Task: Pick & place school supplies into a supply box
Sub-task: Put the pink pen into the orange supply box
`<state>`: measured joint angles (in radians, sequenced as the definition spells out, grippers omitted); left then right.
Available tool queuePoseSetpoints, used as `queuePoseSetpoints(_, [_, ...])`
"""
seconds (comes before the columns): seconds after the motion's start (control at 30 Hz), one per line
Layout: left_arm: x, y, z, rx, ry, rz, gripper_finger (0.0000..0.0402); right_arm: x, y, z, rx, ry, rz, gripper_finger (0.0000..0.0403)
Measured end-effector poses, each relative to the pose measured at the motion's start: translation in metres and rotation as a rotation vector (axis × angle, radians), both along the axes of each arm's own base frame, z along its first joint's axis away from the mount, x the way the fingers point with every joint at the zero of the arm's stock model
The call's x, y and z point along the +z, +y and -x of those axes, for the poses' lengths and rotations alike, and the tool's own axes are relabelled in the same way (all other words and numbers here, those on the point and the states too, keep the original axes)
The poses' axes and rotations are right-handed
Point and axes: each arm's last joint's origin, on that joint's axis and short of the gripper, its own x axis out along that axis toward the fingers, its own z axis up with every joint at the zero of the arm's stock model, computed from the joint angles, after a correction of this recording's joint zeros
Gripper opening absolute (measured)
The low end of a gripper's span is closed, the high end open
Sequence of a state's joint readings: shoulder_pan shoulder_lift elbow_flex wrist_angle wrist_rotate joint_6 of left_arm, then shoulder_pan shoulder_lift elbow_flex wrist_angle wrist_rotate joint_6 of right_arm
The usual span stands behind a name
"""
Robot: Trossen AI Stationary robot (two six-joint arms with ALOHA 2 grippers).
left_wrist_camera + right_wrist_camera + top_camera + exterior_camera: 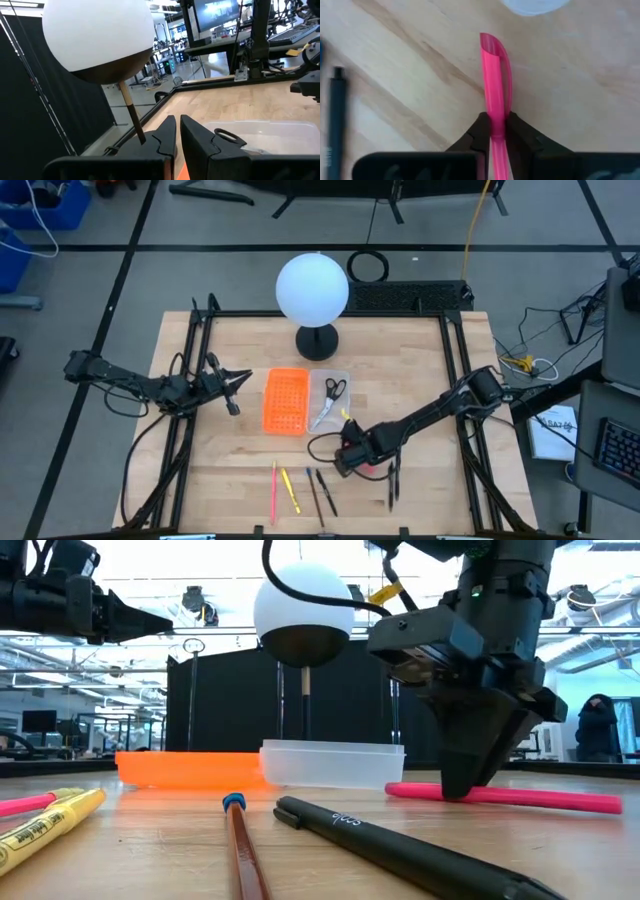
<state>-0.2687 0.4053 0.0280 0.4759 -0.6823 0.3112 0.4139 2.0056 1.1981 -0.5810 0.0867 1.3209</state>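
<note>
One pink pen (496, 85) lies on the surface pinched in the shut right claw (495, 131), and gripped off-centre it may tilt and slip when lifted.

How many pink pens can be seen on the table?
2. One pink pen lies near the front edge, beside the yellow pen. The other pink pen lies farther right, gripped by the right end effector. The arm may hide more.

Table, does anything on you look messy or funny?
Mostly tidy. The scissors lie in the clear supply box, and pens sit in loose rows near the front edge. One pink pen lies apart from them, with the right gripper jaws closed on it. Nothing looks spilled or broken.
</note>
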Motion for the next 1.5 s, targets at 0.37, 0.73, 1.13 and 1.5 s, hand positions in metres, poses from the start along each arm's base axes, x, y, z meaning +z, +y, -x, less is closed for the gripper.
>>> queuePoseSetpoints(0.37, [0.0,0.0,0.0,0.0,0.002,-0.001,0.0035,0.054,0.004,-0.004,0.011,-0.225,-0.148,0.0028])
queuePoseSetpoints(0.73, [0.0,0.0,0.0,0.0,0.003,-0.001,0.0035,0.098,-0.003,-0.005,-0.005,-0.423,-0.172,0.0028])
queuePoseSetpoints(1.13, [-0.001,0.0,0.0,0.003,0.025,-0.033,0.0035,0.112,-0.064,-0.033,-0.198,-0.663,0.035,0.0026])
queuePoseSetpoints(1.5, [-0.003,0.003,0.001,0.116,0.083,-0.089,0.0035,0.066,-0.127,-0.035,-0.399,-0.708,0.003,0.0026])
